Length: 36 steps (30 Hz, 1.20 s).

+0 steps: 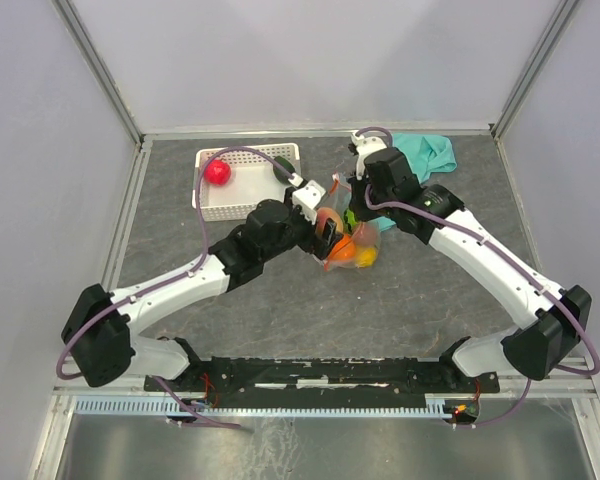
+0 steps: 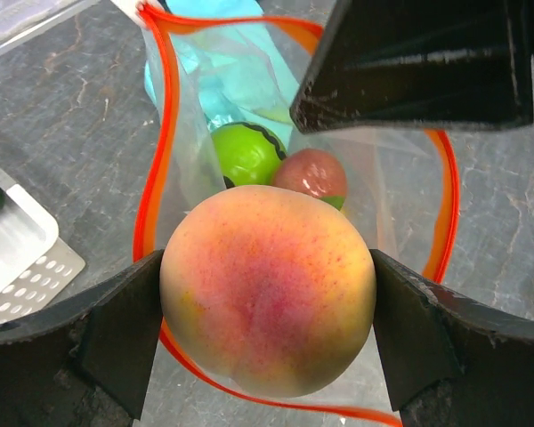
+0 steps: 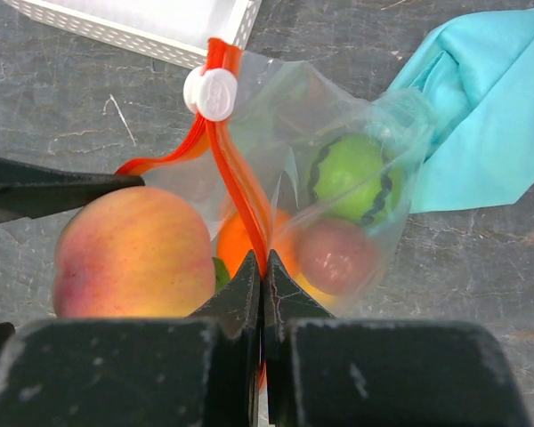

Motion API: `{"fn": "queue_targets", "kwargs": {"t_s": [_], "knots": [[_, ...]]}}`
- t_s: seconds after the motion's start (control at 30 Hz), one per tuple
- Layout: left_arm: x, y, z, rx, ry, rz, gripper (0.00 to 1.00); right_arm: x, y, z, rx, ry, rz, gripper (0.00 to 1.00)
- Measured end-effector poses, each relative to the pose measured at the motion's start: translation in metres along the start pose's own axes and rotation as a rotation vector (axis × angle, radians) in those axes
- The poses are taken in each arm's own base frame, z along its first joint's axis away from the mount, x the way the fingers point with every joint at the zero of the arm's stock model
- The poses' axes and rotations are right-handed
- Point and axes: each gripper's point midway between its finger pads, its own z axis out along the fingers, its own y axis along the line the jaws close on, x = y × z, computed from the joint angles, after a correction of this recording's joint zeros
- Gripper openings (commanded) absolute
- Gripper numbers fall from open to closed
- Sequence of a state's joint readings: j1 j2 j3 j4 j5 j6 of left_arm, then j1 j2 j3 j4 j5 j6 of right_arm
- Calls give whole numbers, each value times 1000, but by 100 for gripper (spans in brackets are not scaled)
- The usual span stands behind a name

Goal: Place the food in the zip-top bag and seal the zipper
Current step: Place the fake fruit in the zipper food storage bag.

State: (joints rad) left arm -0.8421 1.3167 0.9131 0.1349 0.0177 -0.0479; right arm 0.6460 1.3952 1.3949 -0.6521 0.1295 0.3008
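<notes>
My left hand (image 2: 267,329) is spread wide and grasps a toy peach (image 2: 267,289), one black finger pressed to each side of it. The peach sits at the open mouth of the zip-top bag (image 2: 187,133), with the red-orange zipper (image 2: 147,205) looping round behind and under it. I cannot tell whether it has passed the rim.

My right hand (image 3: 264,267) is clenched on the zipper, pinching the strip between its closed fingertips and holding that edge of the bag up. A white slider (image 3: 211,93) rides on the strip above my grip; its face is blurred.

Through the clear plastic I see a lime-green fruit (image 3: 351,178) with a dark wavy band, a brownish-red ball (image 3: 335,255) just below it, an orange (image 3: 236,245) and a yellow piece (image 1: 367,257).

The bag rests on a dark grey, stone-patterned table (image 1: 280,310). A white perforated basket (image 1: 242,208) stands to the left near the back, holding a red fruit (image 1: 217,172) and a dark green piece (image 1: 283,168). A teal cloth (image 1: 427,152) lies crumpled behind the bag on the right.

Pale walls (image 1: 310,60) enclose the table, framed by aluminium rails (image 1: 100,70)
</notes>
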Motion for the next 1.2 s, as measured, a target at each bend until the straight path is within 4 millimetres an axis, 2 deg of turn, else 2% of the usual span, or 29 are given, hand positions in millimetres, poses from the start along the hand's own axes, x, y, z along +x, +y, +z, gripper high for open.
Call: {"fn": "queue_targets", "kwargs": {"t_s": [0.3,0.57,0.93,1.2], "knots": [[-11,5,18,-79,-27,-65,72,5,8,7,-32,25,29,2],[3,17,37,-222,-18,-171,73,4,9,7,-38,24,49,2],[3,54,39,-482,-71,-264,80,5,12,7,-52,27,55,2],[0,49,44,-465,-81,-293,87,3,13,7,-53,21,65,2]]}}
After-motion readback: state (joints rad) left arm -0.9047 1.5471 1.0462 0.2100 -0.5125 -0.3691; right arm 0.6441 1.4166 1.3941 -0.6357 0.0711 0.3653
